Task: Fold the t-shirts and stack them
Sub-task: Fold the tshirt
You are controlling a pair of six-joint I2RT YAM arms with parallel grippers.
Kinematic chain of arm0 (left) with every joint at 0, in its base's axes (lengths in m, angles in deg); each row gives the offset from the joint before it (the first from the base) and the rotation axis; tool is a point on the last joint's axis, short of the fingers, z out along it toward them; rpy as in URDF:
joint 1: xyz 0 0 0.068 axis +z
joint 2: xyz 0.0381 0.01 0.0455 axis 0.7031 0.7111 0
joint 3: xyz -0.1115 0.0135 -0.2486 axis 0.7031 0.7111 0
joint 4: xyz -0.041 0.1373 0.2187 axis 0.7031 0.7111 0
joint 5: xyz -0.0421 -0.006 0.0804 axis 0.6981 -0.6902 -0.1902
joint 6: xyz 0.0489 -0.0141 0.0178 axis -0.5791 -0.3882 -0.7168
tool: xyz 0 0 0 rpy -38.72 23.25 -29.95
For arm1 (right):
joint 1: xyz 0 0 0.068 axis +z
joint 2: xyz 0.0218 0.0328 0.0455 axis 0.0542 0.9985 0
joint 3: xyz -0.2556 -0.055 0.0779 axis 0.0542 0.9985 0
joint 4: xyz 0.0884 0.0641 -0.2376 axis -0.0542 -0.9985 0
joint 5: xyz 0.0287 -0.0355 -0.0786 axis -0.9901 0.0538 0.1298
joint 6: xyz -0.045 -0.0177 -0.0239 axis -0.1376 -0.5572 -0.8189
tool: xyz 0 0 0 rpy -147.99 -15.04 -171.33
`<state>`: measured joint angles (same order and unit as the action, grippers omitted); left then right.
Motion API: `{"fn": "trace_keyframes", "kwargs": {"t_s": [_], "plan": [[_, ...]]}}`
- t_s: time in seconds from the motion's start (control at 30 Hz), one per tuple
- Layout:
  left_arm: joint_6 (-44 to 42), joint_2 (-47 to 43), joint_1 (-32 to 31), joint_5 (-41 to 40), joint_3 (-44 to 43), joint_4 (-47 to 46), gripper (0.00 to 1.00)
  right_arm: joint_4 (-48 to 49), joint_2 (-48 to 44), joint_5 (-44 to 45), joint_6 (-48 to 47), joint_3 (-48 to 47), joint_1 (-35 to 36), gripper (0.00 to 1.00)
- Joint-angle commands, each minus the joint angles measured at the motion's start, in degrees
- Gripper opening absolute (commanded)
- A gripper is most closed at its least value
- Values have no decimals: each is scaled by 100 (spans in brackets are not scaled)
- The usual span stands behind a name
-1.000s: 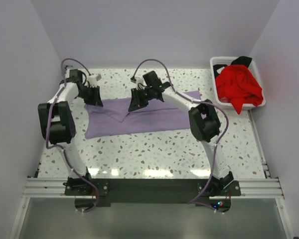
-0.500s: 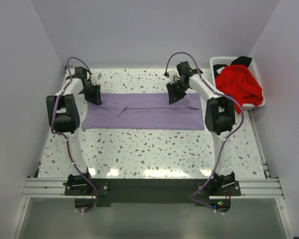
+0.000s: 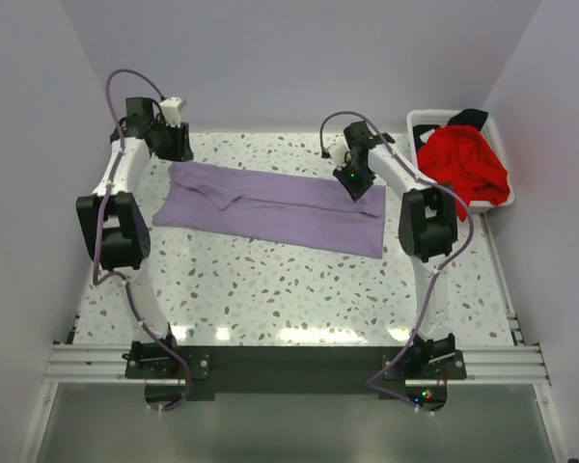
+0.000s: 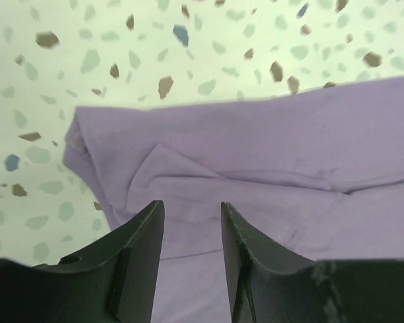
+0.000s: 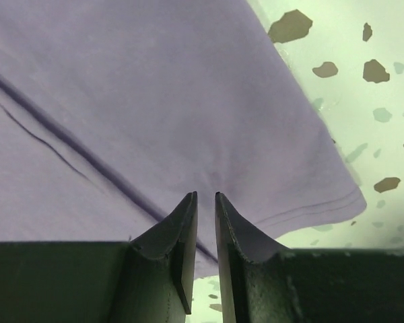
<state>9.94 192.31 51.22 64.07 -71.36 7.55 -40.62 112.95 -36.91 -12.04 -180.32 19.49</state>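
A pale speckled table [image 3: 299, 299] fills the middle of the overhead frame, closed in by plain lilac walls. The lavender t-shirt [image 3: 270, 207] lies across the upper middle as a long narrow band. It slants a little, with its left end higher in the frame than its right, and a sleeve is tucked in near the left end. At the upper right a white basket [image 3: 415, 154] holds the red t-shirt [image 3: 463, 164], and the black t-shirt [image 3: 470, 118] shows at its far rim.

The left gripper [image 3: 174, 149] hangs at the upper left, above the sleeve end of the band. Its fingers are spread with nothing between them. The right gripper [image 3: 352, 183] sits low at the band's far edge, right of centre. Its fingers are almost pressed together, leaving only a thin slit, and I cannot tell whether a bit of cloth is nipped there.

The lengthwise fold looks done and laid flat, so the step in hand seems to be taking hold of the band to turn it. The next move probably calls for turning the band further round on the table, still at full length, keeping the edges lined up and the tucked sleeve from slipping out
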Motion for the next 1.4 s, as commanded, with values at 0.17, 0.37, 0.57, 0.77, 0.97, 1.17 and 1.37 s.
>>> {"fn": "trace_keyframes", "kwargs": {"t_s": [0.17,0.37,0.57,0.77,0.97,1.17,1.37], "plan": [[-166,-1612,-22,232,1396,-135,47,183,-125,944,-693,955,23,18],[-9,-2166,-30,-137,2441,-55,43,35,-687,901,-904,2316,189,14],[-8,-2378,-171,-515,3400,-125,40,-230,-2514,269,-703,4610,1760,12],[45,-2027,-417,-743,3392,-205,40,-818,-3114,-462,-333,4517,2493,14],[71,-1526,-785,-998,3076,-310,39,-968,-3088,-278,-737,3593,2291,16],[106,-491,-1085,-1314,2252,-266,37,-687,-2701,-154,-966,3558,2212,15],[-122,1054,-1401,-1281,618,49,32,-555,-2490,-268,-1010,3724,2176,15]]}}
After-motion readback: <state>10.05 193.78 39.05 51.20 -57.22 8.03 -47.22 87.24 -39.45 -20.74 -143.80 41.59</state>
